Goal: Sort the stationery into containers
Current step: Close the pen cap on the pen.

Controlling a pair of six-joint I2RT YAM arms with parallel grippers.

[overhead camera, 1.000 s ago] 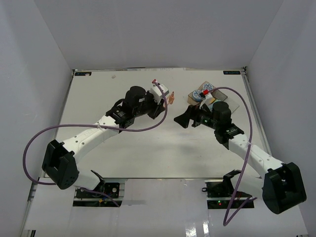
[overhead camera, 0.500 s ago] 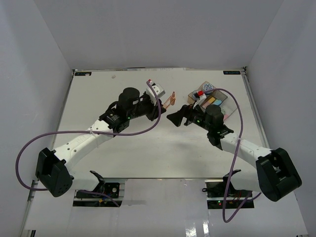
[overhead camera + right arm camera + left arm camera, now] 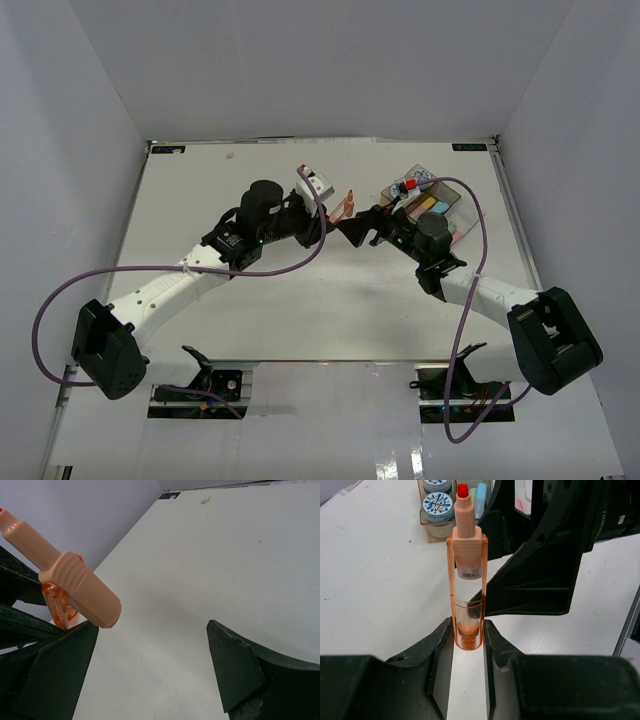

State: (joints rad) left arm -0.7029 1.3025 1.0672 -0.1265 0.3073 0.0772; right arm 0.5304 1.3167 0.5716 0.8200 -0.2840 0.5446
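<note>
Overhead view: left gripper [image 3: 336,212] is clamped narrow on the pen [image 3: 348,205], whose tip points away from it; both sit about where they were half a second ago, though a second ago that arm was bent differently. Right gripper [image 3: 354,229], jaws spread wide, has slid away from the trays [image 3: 447,207] behind it; a second ago it was well short of the pen, and now its tips lie just beside it. One roll [image 3: 420,179] shows at the trays' far corner.

Left wrist view: the pen [image 3: 468,575] stands straight out from the left gripper [image 3: 468,636], pinched at its near end, red tip farthest off; a black finger [image 3: 535,575] of the right gripper lies just beyond and right of it; past the tip, two rolls [image 3: 437,502] sit in an amber tray [image 3: 426,527].

Right wrist view: the pen [image 3: 70,587] comes in just above one finger [image 3: 60,675] of the wide right gripper [image 3: 152,630]; whether they touch I cannot tell; the table [image 3: 200,545] lies beyond.
</note>
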